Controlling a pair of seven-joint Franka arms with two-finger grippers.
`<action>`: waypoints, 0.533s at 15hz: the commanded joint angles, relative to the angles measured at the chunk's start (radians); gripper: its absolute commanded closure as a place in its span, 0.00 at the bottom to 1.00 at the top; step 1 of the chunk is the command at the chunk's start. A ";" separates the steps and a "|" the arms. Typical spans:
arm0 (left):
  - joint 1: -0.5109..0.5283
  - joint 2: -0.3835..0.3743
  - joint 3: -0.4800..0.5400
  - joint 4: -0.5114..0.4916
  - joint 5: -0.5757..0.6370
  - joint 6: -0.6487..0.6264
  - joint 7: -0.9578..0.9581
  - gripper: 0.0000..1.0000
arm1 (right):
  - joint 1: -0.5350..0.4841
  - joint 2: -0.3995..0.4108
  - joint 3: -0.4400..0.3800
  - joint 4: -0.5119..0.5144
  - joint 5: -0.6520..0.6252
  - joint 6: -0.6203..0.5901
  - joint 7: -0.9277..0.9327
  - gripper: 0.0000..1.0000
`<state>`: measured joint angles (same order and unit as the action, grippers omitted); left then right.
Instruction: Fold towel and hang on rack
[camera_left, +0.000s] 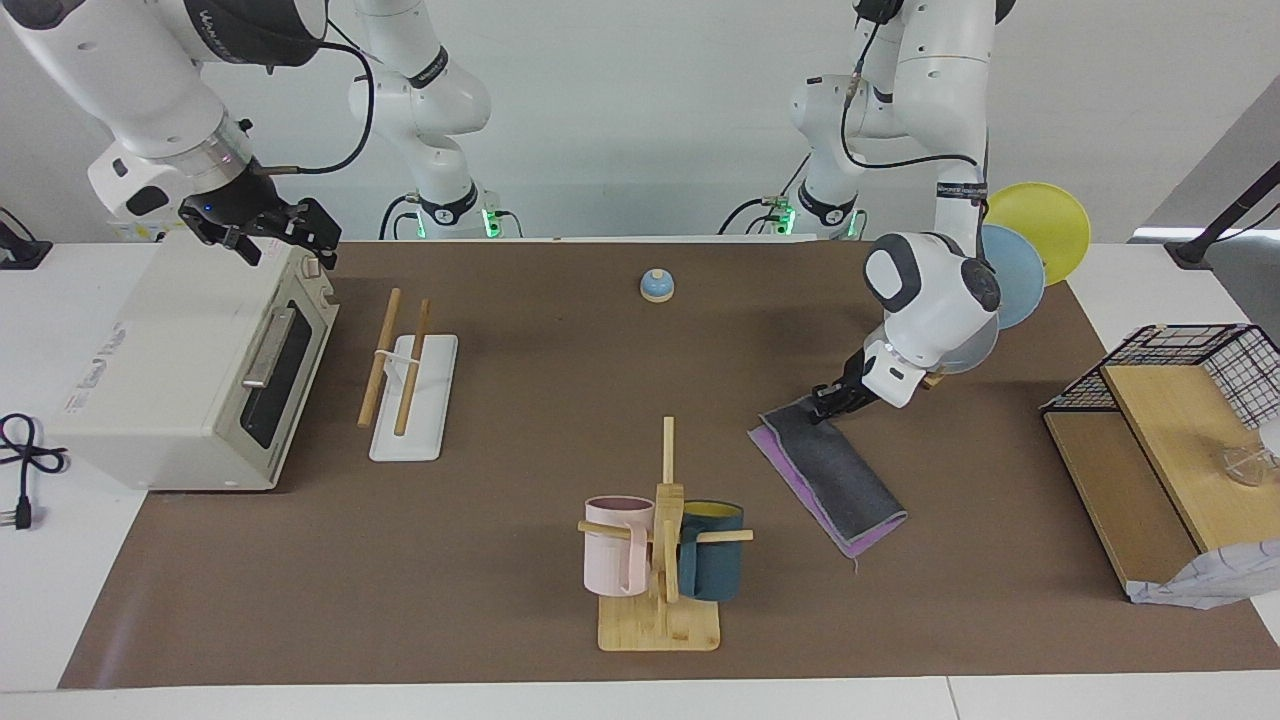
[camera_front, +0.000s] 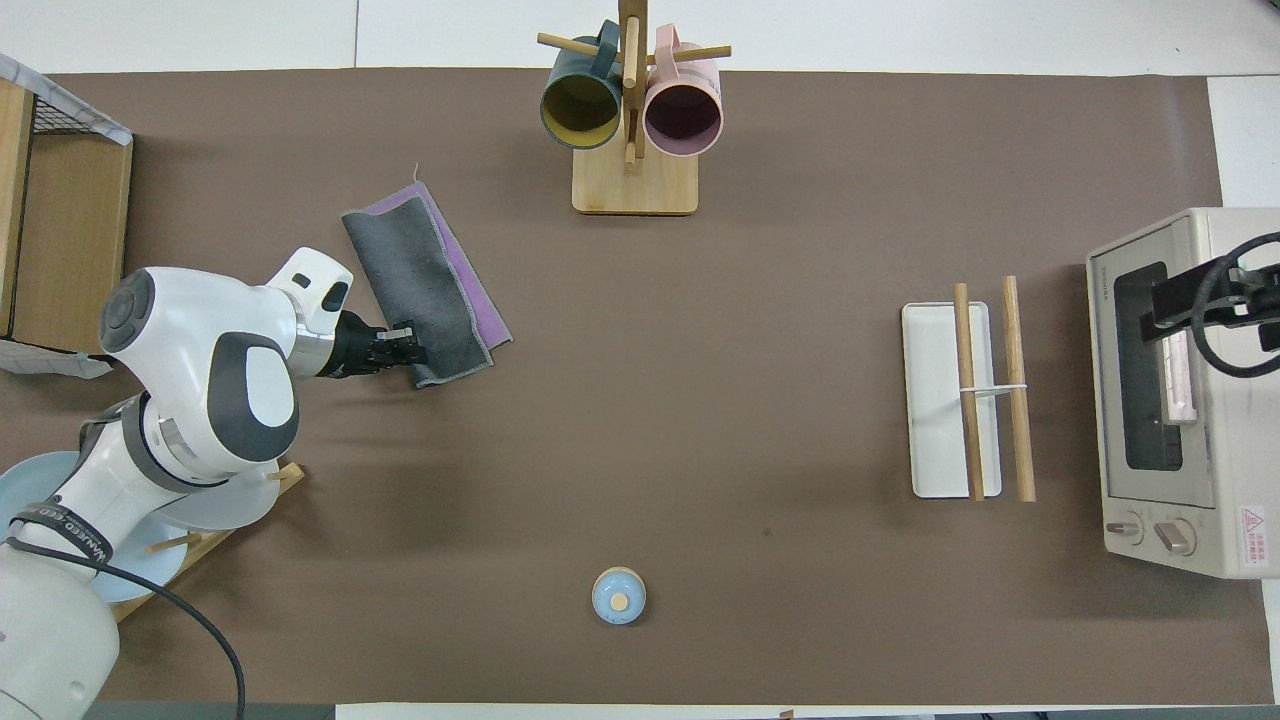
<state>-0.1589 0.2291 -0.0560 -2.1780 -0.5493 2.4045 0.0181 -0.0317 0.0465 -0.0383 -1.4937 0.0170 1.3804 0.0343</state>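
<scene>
The towel (camera_left: 828, 478) (camera_front: 415, 280) lies folded in a long strip on the brown mat toward the left arm's end, dark grey face up with a purple edge showing. My left gripper (camera_left: 822, 408) (camera_front: 408, 350) is low at the strip's corner nearest the robots, shut on the towel there. The rack (camera_left: 400, 370) (camera_front: 985, 390), two wooden dowels on a white base, stands toward the right arm's end, beside the toaster oven. My right gripper (camera_left: 275, 238) (camera_front: 1165, 310) waits open over the toaster oven, holding nothing.
A cream toaster oven (camera_left: 190, 370) (camera_front: 1180, 400) sits at the right arm's end. A bamboo mug stand (camera_left: 660, 560) (camera_front: 632, 110) with two mugs stands farthest from the robots. A blue bell (camera_left: 657, 285) (camera_front: 618, 596), plates (camera_left: 1020, 260) and a wooden shelf (camera_left: 1150, 450) are also around.
</scene>
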 joint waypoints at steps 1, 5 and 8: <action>0.028 -0.010 -0.001 0.041 -0.020 -0.086 -0.003 1.00 | -0.005 -0.023 0.001 -0.030 0.008 0.019 0.002 0.00; 0.042 -0.074 0.002 0.090 -0.011 -0.214 -0.221 1.00 | 0.010 -0.025 0.023 -0.042 0.034 0.063 -0.008 0.00; 0.042 -0.112 0.002 0.141 -0.003 -0.313 -0.399 1.00 | 0.022 -0.031 0.024 -0.051 0.040 0.071 -0.005 0.00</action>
<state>-0.1244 0.1542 -0.0526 -2.0626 -0.5540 2.1675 -0.2722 -0.0084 0.0463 -0.0168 -1.5033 0.0402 1.4252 0.0336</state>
